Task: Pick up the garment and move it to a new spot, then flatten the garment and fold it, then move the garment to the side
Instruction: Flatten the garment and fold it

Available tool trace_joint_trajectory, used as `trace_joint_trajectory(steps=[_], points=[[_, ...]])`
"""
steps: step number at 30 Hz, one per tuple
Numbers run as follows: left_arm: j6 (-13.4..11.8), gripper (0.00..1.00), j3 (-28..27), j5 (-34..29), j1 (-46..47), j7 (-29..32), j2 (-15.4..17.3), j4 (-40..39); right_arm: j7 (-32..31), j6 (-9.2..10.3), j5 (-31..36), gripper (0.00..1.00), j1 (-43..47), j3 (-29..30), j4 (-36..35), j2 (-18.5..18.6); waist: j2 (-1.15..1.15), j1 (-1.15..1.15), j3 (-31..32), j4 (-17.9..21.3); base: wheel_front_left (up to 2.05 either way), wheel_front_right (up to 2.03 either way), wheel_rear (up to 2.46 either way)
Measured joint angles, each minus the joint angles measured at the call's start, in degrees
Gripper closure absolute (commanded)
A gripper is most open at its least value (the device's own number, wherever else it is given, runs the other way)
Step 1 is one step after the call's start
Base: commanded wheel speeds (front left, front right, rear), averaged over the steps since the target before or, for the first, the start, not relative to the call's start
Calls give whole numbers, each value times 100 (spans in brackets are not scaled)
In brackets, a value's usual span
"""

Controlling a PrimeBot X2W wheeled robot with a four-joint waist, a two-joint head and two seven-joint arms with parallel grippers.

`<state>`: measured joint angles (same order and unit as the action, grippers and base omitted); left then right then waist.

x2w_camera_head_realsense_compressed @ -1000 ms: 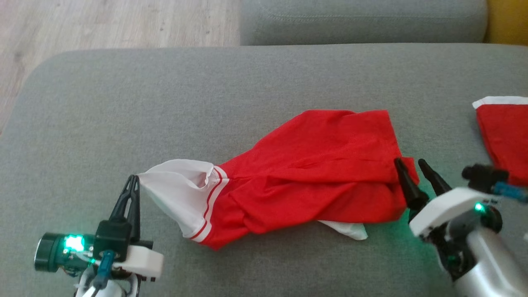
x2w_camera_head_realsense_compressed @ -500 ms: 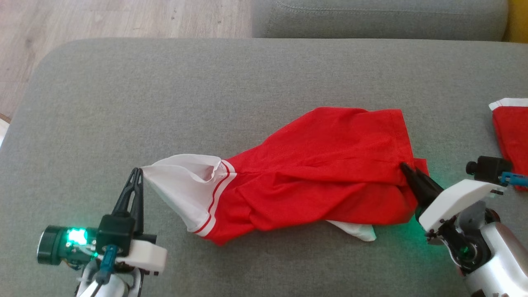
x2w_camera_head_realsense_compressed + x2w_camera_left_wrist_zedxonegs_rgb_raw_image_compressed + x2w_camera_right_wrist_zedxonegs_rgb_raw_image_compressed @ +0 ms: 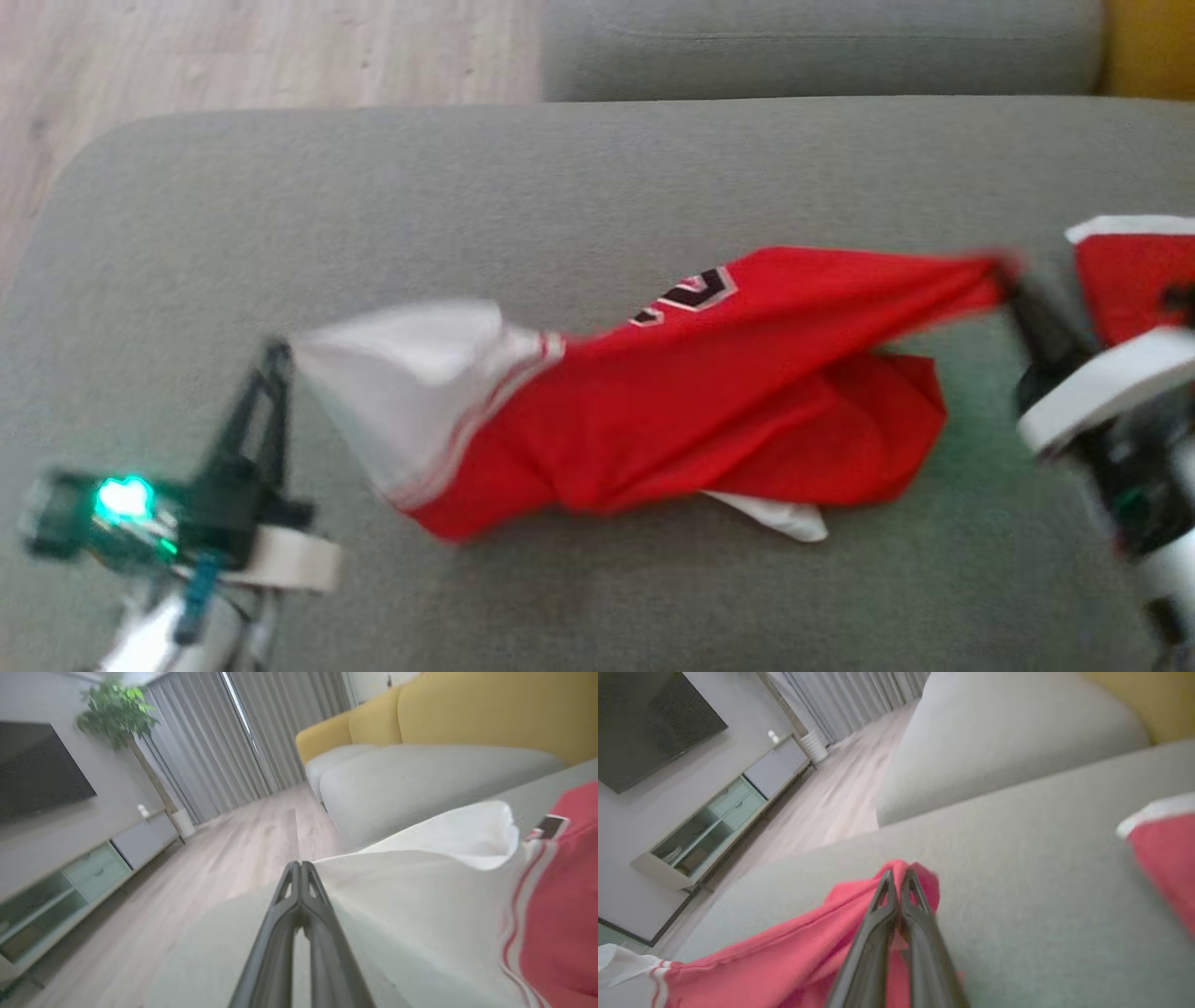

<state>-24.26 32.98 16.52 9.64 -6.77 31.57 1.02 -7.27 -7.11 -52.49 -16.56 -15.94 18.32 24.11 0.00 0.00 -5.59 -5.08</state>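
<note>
Left gripper [image 3: 277,353], near left of the cushion [image 3: 560,177]: fingers pressed together, pinching the edge of the white sleeve [image 3: 411,373]; the left wrist view shows the cloth running off from the tips. Garment [image 3: 728,392] in the middle, red with a dark logo, strung between the two grippers: upper edge raised and taut, lower bulk bunched on the cushion with a white flap poking out at the near side. Right gripper [image 3: 1006,278], far right: fingers closed on the red hem corner, cloth wrapped round the tips in the right wrist view. Second red piece [image 3: 1134,280] lies just beyond it at the right edge; head view blurred, so whether they touch I cannot tell. Step in hand, as I read it: the pick-up ahead of the move to a new spot. To do it well: raise both ends level and together, hold the span taut without tugging either pinch loose, get the bunched part clear of the cushion before travelling, steer away from the second red piece, set down on open cushion to the left
</note>
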Motion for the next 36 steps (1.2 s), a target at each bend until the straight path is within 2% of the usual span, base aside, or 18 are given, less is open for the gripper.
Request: trace_joint_trajectory(steps=[1,2,6,11,16,20,24,26,31,36], points=[[16,100,-45,-33,89,-91,112,-71,30,0,-10,100,-86,40,-175,142,0,0,12,50,0,0,0],[118,100,-205,-98,323,-249,354,-225,48,0,-64,100,-285,122,-577,456,0,0,42,167,0,0,0],[334,100,-489,-122,747,-445,759,-563,37,0,-63,100,-611,330,-1207,882,0,0,167,412,0,0,0],[747,100,-709,35,1239,-380,1068,-1056,-171,0,78,100,-828,600,-1808,1143,0,0,398,656,0,0,0],[1344,100,-746,213,2359,-132,1249,-1243,-495,0,350,100,-1390,854,-1972,1244,0,-1,533,752,0,0,0],[1805,100,-744,478,3538,8,1016,-929,-673,0,503,100,-2046,956,-1746,1228,0,-1,380,678,0,0,0],[2250,100,-594,498,4706,115,643,88,-800,0,711,100,-2838,727,-1189,1024,0,0,36,563,0,0,0],[2383,100,-474,374,5253,105,450,728,-844,0,837,100,-3285,542,-827,871,0,1,-199,509,0,0,0],[2428,100,-466,55,6616,-360,1,2229,-493,0,1316,100,-4542,146,124,516,0,3,-887,403,0,0,0],[2375,100,-465,-302,7598,-757,-327,2884,290,0,1700,100,-5460,-79,798,386,0,4,-1448,307,0,0,0]])
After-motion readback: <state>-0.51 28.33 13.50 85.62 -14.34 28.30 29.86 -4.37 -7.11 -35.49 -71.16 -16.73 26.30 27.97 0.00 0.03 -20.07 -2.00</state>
